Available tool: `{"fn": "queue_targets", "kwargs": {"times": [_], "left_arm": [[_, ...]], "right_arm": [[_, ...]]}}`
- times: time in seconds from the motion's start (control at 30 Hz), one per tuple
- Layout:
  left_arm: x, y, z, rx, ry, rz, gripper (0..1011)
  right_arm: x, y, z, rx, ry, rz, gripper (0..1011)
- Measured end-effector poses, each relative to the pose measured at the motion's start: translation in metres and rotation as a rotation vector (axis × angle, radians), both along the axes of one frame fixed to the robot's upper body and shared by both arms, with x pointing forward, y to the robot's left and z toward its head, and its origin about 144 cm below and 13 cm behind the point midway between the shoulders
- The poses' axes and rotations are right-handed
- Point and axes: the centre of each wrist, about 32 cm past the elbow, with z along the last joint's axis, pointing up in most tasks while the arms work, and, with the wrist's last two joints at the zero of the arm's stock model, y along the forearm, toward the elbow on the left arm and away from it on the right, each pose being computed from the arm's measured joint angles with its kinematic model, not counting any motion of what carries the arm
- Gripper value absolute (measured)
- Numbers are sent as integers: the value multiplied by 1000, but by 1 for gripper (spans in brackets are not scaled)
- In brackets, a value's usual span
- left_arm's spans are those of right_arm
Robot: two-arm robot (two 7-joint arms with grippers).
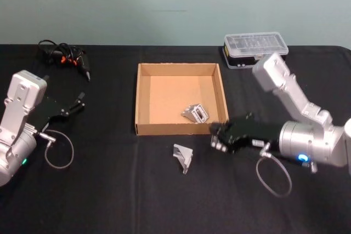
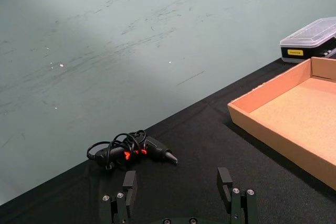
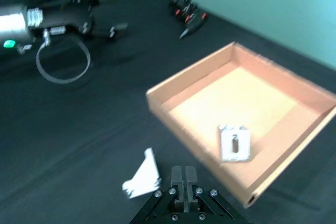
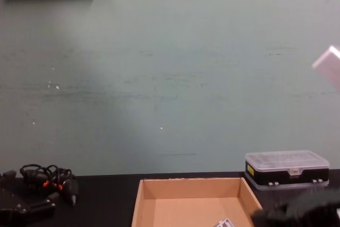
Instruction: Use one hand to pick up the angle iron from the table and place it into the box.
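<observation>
Head view: a wide, shallow, open-topped tan cardboard box (image 1: pixel 164 129) sits on a flat matte black table (image 1: pixel 109 190); a small bent silver metal angle iron (image 1: pixel 182 157) lies on the table just in front of the box's front wall, untouched; a second angle iron (image 1: pixel 195 113) rests inside the box near that wall; the black right gripper (image 1: pixel 215 138) is low at the box's front right corner; the black left gripper (image 1: pixel 81 101) is parked well left of the box; a black plastic case with a clear lid (image 1: pixel 255 47) stands beyond the box's far right corner. Left wrist view: the left gripper's fingers (image 2: pixel 129 182) stand apart, empty. Right wrist view: the right gripper's fingers (image 3: pixel 177 176) are pressed together, holding nothing, with the loose angle iron just beside them, outside the box. Chest view: the case stands right of the box.
</observation>
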Motion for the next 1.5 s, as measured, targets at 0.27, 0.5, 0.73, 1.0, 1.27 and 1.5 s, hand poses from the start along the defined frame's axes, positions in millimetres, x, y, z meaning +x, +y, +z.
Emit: {"fn": "queue_targets", "kwargs": {"times": [0.27,0.5,0.73,1.0,1.27,1.5], "left_arm": [[0,0,0,0,0,0,1000],[0,0,0,0,0,0,1000],[0,0,0,0,0,0,1000],[0,0,0,0,0,0,1000],[0,0,0,0,0,0,1000],[0,0,0,0,0,0,1000]], "right_arm": [[18,-4,21,27,-107,-41,45],[47,1,24,20,-188,-67,45],[84,12,16,3,-236,-88,45],[125,22,2,-6,-218,-81,45],[147,32,-9,-7,-177,-55,45],[152,38,-17,-34,-147,-37,45]]}}
